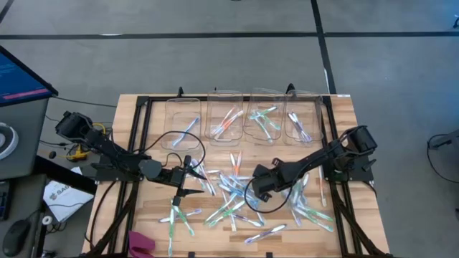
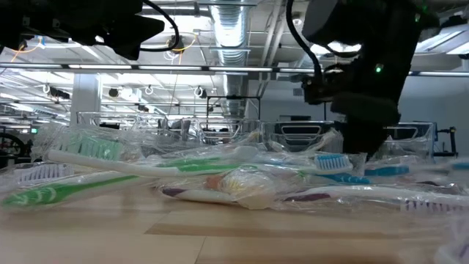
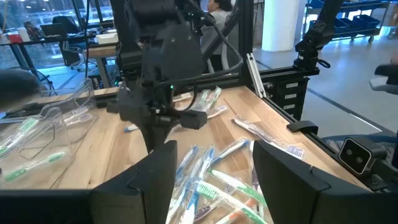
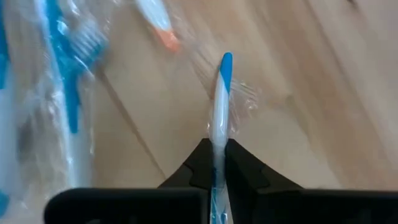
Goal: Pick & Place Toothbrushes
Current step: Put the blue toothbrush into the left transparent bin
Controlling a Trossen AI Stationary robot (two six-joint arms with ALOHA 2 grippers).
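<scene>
The right tool (image 4: 214,163) is clamped on a blue-and-white toothbrush (image 4: 219,99) to lift it off the counter (image 1: 143,208). The left tool (image 3: 211,177) waits open near the pile.

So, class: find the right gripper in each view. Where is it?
High view: right gripper, centre, over the toothbrushes.
Low view: upper right, fingertips hidden.
Left wrist view: centre left.
Right wrist view: bottom, shut on a blue toothbrush.
Shared landmark: wooden table.
</scene>
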